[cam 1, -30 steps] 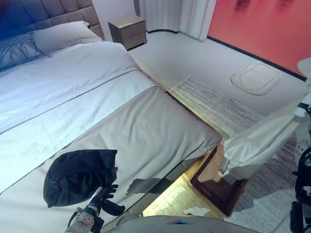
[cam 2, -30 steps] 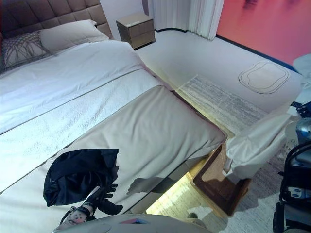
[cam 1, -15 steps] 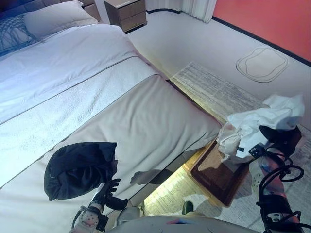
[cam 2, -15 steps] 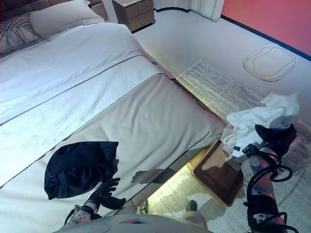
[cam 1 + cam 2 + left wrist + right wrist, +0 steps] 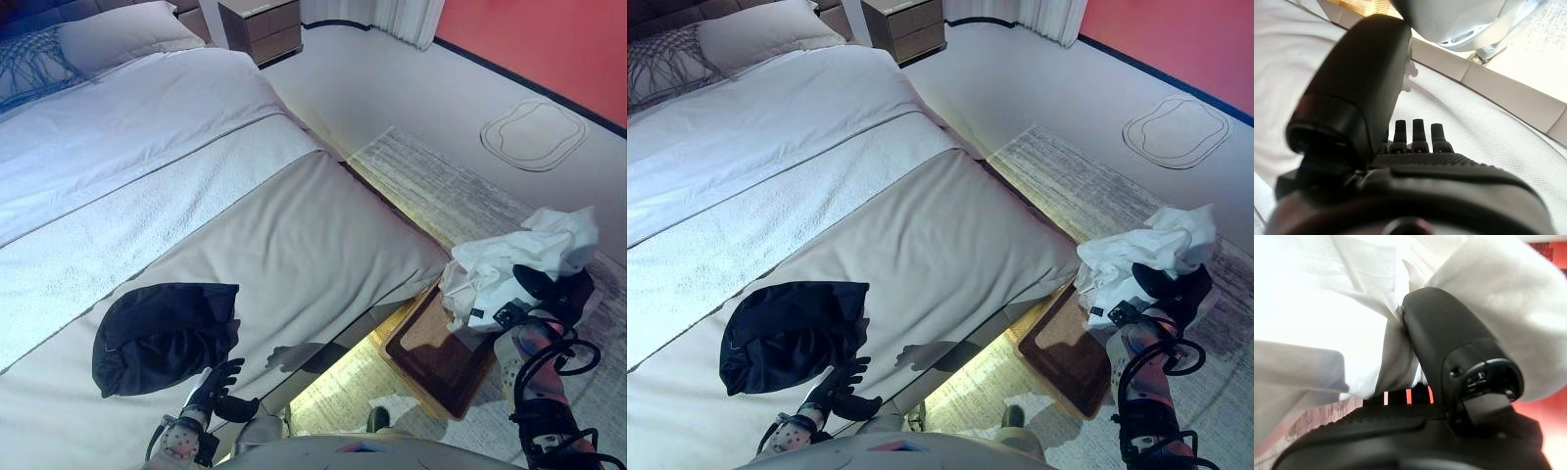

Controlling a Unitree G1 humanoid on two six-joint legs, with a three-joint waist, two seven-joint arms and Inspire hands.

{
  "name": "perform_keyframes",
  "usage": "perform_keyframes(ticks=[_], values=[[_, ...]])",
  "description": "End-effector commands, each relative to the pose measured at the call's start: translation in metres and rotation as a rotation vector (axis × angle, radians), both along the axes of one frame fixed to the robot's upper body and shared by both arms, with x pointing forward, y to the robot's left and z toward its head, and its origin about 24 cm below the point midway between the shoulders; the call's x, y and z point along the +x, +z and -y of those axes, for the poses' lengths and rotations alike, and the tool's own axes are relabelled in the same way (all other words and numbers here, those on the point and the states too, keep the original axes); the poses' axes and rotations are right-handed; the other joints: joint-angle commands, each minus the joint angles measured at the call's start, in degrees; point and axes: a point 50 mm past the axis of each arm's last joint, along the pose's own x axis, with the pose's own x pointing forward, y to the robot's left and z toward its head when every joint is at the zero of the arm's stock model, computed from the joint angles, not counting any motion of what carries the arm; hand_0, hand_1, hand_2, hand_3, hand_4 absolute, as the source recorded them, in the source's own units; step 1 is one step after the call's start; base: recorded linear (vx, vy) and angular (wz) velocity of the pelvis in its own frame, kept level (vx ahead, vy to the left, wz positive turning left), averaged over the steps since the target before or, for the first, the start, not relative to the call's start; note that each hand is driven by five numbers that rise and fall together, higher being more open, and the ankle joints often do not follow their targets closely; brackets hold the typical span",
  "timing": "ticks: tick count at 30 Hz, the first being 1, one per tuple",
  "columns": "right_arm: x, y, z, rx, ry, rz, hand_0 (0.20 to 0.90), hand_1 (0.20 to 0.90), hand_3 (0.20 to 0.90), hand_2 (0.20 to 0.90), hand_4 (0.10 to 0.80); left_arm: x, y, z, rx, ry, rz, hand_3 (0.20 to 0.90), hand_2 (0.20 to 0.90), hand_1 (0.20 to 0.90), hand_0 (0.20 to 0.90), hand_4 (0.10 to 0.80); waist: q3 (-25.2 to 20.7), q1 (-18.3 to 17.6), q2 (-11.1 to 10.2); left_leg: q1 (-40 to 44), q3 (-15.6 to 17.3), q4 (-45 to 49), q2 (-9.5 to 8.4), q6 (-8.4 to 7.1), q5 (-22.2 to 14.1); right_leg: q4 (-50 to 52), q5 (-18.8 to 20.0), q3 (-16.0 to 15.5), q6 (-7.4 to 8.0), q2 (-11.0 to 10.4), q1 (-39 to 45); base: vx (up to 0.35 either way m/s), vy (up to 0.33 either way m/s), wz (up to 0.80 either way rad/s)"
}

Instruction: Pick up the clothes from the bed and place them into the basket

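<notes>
Step in hand, as judged: transfer of the white garment [image 5: 519, 259] to the basket [image 5: 443, 357]. The garment is clenched between thumb and fingers of the right hand [image 5: 556, 292], at the right of the frame, bunched directly above the basket's far edge; the basket sits on the floor beside the bed [image 5: 294, 245]. Next move calls for lowering and release over the opening. 1 dark garment [image 5: 162, 333] is left on the bed, lower left, just beyond the left hand [image 5: 217, 392], which is relaxed and empty.
</notes>
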Motion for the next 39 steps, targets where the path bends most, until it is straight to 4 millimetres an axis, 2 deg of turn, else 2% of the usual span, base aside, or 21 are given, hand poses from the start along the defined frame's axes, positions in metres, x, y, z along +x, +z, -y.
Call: perform_keyframes(ticks=[1, 3, 5, 10, 12, 16, 20, 23, 25, 28, 34, 37, 39], values=[[0.022, 0.060, 0.010, -0.137, 0.079, 0.307, 0.300, 0.300, 0.200, 0.300, 0.100, 0.014, 0.006, 0.006, -0.011, -0.034, 0.089, 0.900, 0.900, 0.900, 0.900, 0.800, -1.15, 2.04, 0.02, -1.37, -5.53, 0.05, -0.35, -1.08, -2.66, 3.38, -0.23, -2.79, 0.18, 0.06, -1.79, -0.062, 0.034, 0.10], [0.025, 0.072, 0.003, -0.172, 0.119, 0.379, 0.300, 0.300, 0.200, 0.300, 0.100, 0.015, 0.007, 0.007, -0.012, -0.028, 0.096, 0.900, 0.900, 0.900, 0.900, 0.800, -0.93, 2.09, -0.03, -1.50, -5.74, 0.05, -0.31, -1.05, -2.59, 3.39, -0.19, -2.90, 0.13, 0.07, -1.85, -0.036, 0.017, 0.06], [0.027, 0.097, -0.018, -0.232, 0.172, 0.519, 0.300, 0.300, 0.200, 0.300, 0.100, 0.016, 0.007, 0.008, -0.010, -0.020, 0.100, 0.900, 0.900, 0.900, 0.900, 0.800, -0.91, 1.96, -0.22, -1.31, -6.12, 0.05, -0.37, -0.83, -2.67, 3.52, -0.36, -2.93, 0.04, 0.18, -1.74, 0.000, 0.000, 0.00], [0.022, 0.126, -0.038, -0.245, 0.215, 0.712, 0.300, 0.300, 0.200, 0.300, 0.100, 0.013, 0.006, 0.004, -0.007, 0.021, 0.096, 0.900, 0.900, 0.900, 0.900, 0.800, -2.32, 1.74, -0.87, -0.08, -6.13, 0.05, -0.34, -0.71, -3.35, 3.60, -1.27, -2.98, 0.15, 0.30, -0.34, 0.024, 0.021, 0.04], [0.020, 0.131, -0.042, -0.235, 0.225, 0.737, 0.300, 0.300, 0.200, 0.300, 0.100, 0.012, 0.006, 0.004, -0.009, 0.031, 0.091, 0.900, 0.900, 0.900, 0.900, 0.800, -3.01, 1.59, -0.97, 0.32, -5.96, 0.05, -0.25, -0.67, -3.51, 3.80, -1.64, -2.91, 0.17, 0.32, 0.03, 0.037, 0.034, 0.06], [0.016, 0.121, -0.043, -0.180, 0.214, 0.711, 0.300, 0.300, 0.200, 0.300, 0.100, 0.007, 0.003, 0.002, -0.007, 0.045, 0.072, 0.900, 0.900, 0.900, 0.900, 0.800, -4.04, 1.04, -1.14, 0.92, -5.35, 0.05, -0.16, -0.54, -3.72, 4.18, -2.13, -2.46, 0.17, 0.38, 0.50, 0.031, 0.022, 0.02], [0.010, 0.084, -0.041, -0.101, 0.145, 0.562, 0.300, 0.300, 0.200, 0.300, 0.100, 0.000, 0.001, 0.000, -0.001, 0.063, 0.052, 0.900, 0.900, 0.900, 0.900, 0.800, -4.39, 0.22, -1.34, 1.68, -4.41, 0.05, -0.16, -0.47, -3.77, 4.25, -2.03, -1.87, 0.31, 0.35, 0.96, 0.028, 0.020, -0.11], [0.000, 0.046, -0.035, -0.035, 0.041, 0.416, 0.300, 0.300, 0.200, 0.300, 0.100, -0.003, 0.000, 0.000, 0.003, 0.071, 0.049, 0.900, 0.900, 0.900, 0.900, 0.800, -4.31, -0.21, -1.44, 1.91, -3.84, 0.05, -0.13, -0.33, -3.80, 4.23, -1.82, -1.44, 0.44, 0.32, 1.03, 0.027, -0.001, -0.07], [-0.005, 0.031, -0.032, -0.018, -0.006, 0.350, 0.300, 0.300, 0.200, 0.300, 0.100, -0.002, 0.001, -0.001, 0.003, 0.069, 0.053, 0.900, 0.900, 0.900, 0.900, 0.800, -4.18, -0.26, -1.37, 1.84, -3.71, 0.05, -0.17, -0.30, -3.77, 4.19, -1.67, -1.40, 0.52, 0.30, 0.97, 0.000, 0.000, 0.00], [-0.022, -0.005, -0.024, 0.020, -0.119, 0.196, 0.300, 0.300, 0.200, 0.300, 0.100, 0.004, 0.002, -0.001, 0.007, 0.053, 0.058, 0.900, 0.900, 0.900, 0.900, 0.800, -3.72, 0.12, -1.13, 1.52, -3.79, 0.05, -0.38, -0.18, -3.64, 4.27, -1.45, -1.60, 0.60, 0.19, 0.75, 0.011, -0.037, -0.01], [-0.046, -0.048, -0.015, 0.098, -0.262, 0.013, 0.300, 0.300, 0.200, 0.300, 0.100, 0.009, 0.004, -0.001, 0.022, 0.000, 0.056, 0.900, 0.900, 0.900, 0.900, 0.800, -2.59, 1.11, -0.15, 0.32, -4.97, 0.05, -1.04, 0.00, -3.29, 4.21, -0.79, -2.14, 0.66, 0.04, -0.15, -0.014, -0.048, 0.04], [-0.052, -0.059, -0.009, 0.131, -0.297, -0.040, 0.300, 0.300, 0.200, 0.300, 0.100, 0.011, 0.004, 0.000, 0.029, -0.027, 0.055, 0.900, 0.900, 0.900, 0.900, 0.800, -1.86, 1.79, 0.64, -0.49, -5.62, 0.05, -1.37, 0.05, -2.99, 4.46, -0.60, -2.43, 0.67, -0.23, -0.98, -0.015, -0.031, 0.05], [-0.048, -0.060, -0.004, 0.133, -0.292, -0.059, 0.300, 0.300, 0.200, 0.300, 0.100, 0.017, 0.006, 0.002, 0.024, -0.040, 0.071, 0.900, 0.900, 0.900, 0.900, 0.800, -0.94, 2.17, 1.54, -1.93, -6.26, 0.05, -1.76, 0.09, -2.59, 4.95, -0.57, -2.56, 0.52, -0.52, -2.57, -0.118, 0.014, 0.03]])
